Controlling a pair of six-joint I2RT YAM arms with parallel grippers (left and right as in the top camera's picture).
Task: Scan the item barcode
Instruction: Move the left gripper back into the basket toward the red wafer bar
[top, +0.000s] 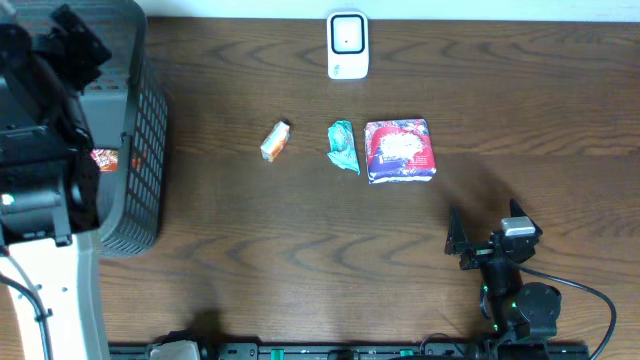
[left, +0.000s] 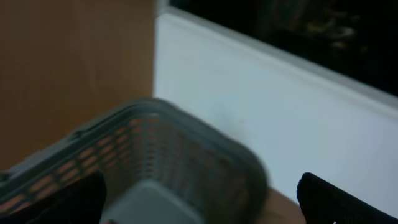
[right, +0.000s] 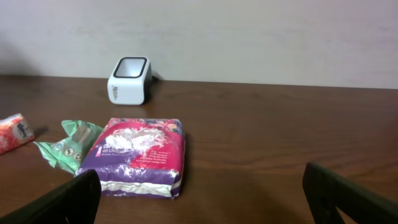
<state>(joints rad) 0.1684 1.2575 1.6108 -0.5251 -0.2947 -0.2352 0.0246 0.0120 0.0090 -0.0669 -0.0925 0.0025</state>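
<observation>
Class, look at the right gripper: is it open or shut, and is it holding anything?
Open and empty: the right gripper shows its fingers far apart at the wrist view's lower corners, with nothing held between them.

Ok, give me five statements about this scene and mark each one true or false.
1. The white scanner stands behind the row of three items. True.
2. The right gripper holds the purple pack. False: it is open and empty, short of the pack.
3. The green packet lies between the orange packet and the purple pack. True.
4. The grey basket sits on the robot's right. False: it is on its left.
5. The left gripper is open above the basket. True.
</observation>
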